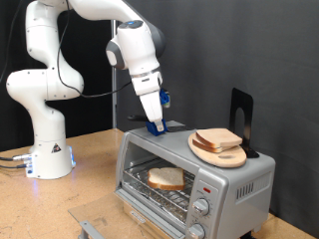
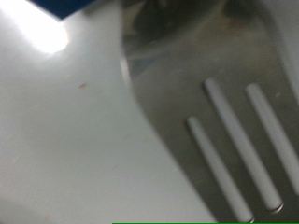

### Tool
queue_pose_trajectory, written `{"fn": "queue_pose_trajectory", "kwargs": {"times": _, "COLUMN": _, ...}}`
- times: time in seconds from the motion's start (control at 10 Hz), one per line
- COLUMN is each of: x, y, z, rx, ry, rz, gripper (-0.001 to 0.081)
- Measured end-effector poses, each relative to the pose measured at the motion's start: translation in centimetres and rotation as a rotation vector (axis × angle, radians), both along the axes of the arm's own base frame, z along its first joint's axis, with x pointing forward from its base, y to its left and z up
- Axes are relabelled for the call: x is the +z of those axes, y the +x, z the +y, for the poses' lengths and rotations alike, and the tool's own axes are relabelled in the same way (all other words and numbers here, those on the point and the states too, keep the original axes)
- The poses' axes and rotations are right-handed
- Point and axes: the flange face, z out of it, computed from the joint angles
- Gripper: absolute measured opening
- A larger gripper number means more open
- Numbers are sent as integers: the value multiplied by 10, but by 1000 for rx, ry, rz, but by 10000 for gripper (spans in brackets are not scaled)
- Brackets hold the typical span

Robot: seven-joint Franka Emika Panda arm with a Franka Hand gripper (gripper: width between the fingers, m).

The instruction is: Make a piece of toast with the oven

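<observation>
On top of the oven (image 1: 199, 169), your tool (image 1: 156, 125) touches down.
Inside, on the wire rack (image 1: 159, 189), lies the piece of toast (image 1: 165, 178); remaining slices (image 1: 218, 139) sit on the round board (image 1: 215, 153) above; you cannot tell the tool's finger state.

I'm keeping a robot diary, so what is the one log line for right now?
gripper: on top of oven, holds nothing seen | piece of toast: inside on rack | oven door: open | other slices: on wooden board
</observation>
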Motion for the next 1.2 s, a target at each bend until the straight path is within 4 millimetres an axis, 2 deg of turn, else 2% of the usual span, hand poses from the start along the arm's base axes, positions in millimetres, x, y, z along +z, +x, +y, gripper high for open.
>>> {"fn": "queue_pose_trajectory", "kwargs": {"times": 0.2, "x": 9, "y": 6, "z": -4, "rx": -17, "ry": 16, "rz": -32, "gripper": 807}}
{"fn": "queue_pose_trajectory", "kwargs": {"times": 0.5, "x": 36, "y": 12, "z": -18, "rx": -1, "ry": 121, "rz": -27, "gripper": 807}}
{"fn": "queue_pose_trajectory", "kwargs": {"times": 0.7, "x": 35, "y": 12, "z": -18, "rx": -14, "ry": 128, "rz": -42, "gripper": 807}}
{"fn": "queue_pose_trajectory", "kwargs": {"times": 0.9, "x": 57, "y": 10, "z": -37, "rx": -26, "ry": 230, "rz": -94, "gripper": 807}}
{"fn": "queue_pose_trajectory", "kwargs": {"times": 1.2, "x": 86, "y": 1, "z": -78, "rx": -63, "ry": 307, "rz": -130, "gripper": 807}}
